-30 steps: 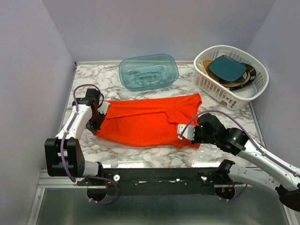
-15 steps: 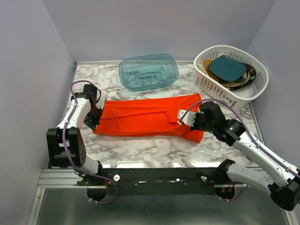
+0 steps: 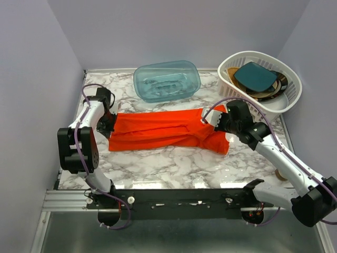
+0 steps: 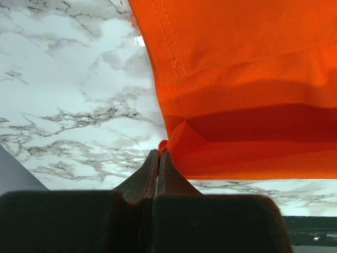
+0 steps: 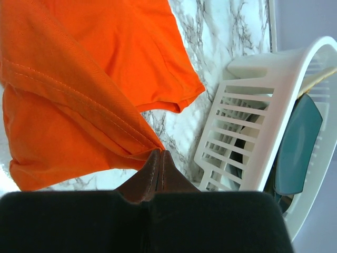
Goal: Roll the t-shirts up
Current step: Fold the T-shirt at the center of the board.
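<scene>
White-and-grey marble-patterned tabletop (image 3: pixel 158 166) carries everything. The bright orange-red cotton t-shirt (image 3: pixel 163 132) lies across its middle, already folded lengthwise into a long flat band that runs left to right between the two arms. My read: this is the narrowing fold before the roll, and no rolling has started.

White slatted plastic basket (image 3: pixel 294 92) with stacked dishes sits at the far right corner, just beside the shirt's right end. The translucent teal plastic tub (image 3: pixel 168 90) sits far centre, close behind the band but apart from it. Neither belongs to the job.

Left gripper (image 4: pixel 158 154): fingers pressed together on the corner of the folded layer at the shirt's left end, with cloth pinched at the tips. Right gripper (image 5: pixel 160 153): same, clamped on a hemmed corner at the right end, basket wall close by.

Gripping both ends probably serves to tension the fold so the layer lands straight and without wrinkles.

Risks: the right sleeve bunches up, or the right arm clips the basket.
</scene>
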